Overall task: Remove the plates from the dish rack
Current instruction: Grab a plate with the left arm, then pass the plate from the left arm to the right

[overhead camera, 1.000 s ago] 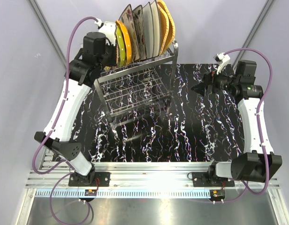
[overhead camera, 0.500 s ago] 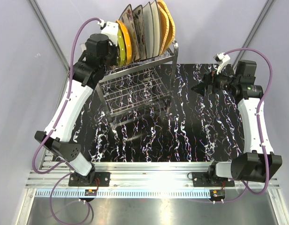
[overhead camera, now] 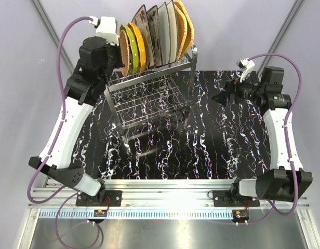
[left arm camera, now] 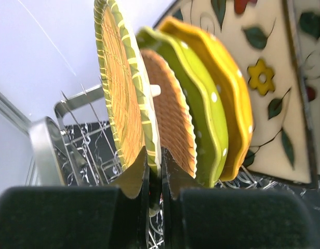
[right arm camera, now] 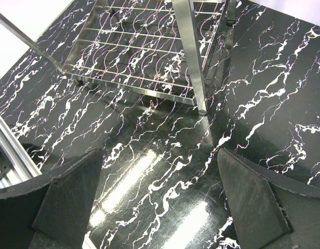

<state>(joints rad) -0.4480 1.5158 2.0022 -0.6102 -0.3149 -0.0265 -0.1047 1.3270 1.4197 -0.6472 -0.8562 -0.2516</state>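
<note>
The woven plate [left arm camera: 121, 88] stands upright at the left end of the dish rack [overhead camera: 149, 101], with the left jaws pinching its lower rim. It looks stiff, light and likely to pivot on this thin edge. The right jaws are spread empty above the tabletop [right arm camera: 264, 104].

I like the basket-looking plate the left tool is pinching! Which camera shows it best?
The left wrist view: the green-rimmed woven plate is seen close up, its rim pinched in the left tool. The top view hides it behind the left arm at the dish rack's left end. The right wrist view shows no plate.
</note>
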